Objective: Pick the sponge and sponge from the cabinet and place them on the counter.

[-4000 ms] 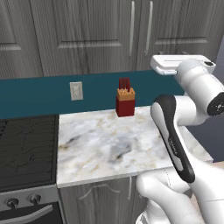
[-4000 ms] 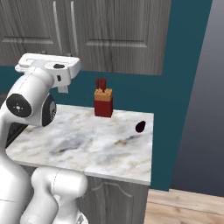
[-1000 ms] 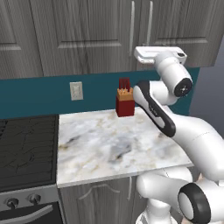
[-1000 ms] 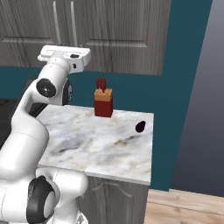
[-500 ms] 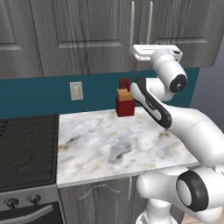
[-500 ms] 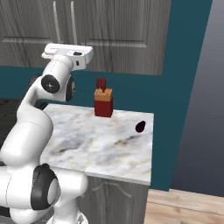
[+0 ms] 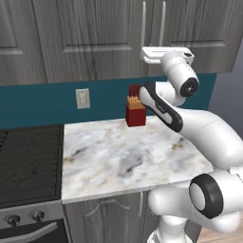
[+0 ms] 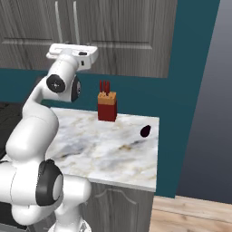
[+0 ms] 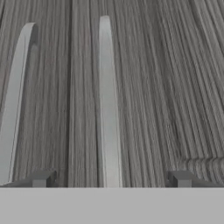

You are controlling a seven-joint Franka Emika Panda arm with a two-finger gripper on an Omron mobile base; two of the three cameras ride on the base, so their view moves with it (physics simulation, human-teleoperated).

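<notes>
Cabinet doors [image 9: 144,87] of dark grey wood grain stand shut right in front of the gripper [image 9: 109,179], whose two dark fingertips [image 9: 43,178] sit spread wide apart with nothing between them. In the hand view one thin silver bar handle [image 9: 107,105] runs between the two tips, and a second bar handle [image 9: 15,96] lies off toward one tip's side; whether the fingers touch the handle cannot be told. With the doors closed, the sponges inside cannot be seen.

From the base views, the white hand [image 7: 163,54] is raised against the lower part of the wall cabinet [image 7: 95,38], just below its pair of handles [image 7: 153,21], and the arm [image 7: 199,128] bends up to it from the base. Below lies the marble counter [image 7: 118,156]. A red knife block [image 7: 135,111] stands at its back edge against the teal wall, and a small dark object [image 8: 145,131] rests near the counter's far right edge. A wall outlet [image 7: 83,98] sits on the teal backsplash, and the black stovetop [image 7: 26,161] adjoins the counter on the left.
</notes>
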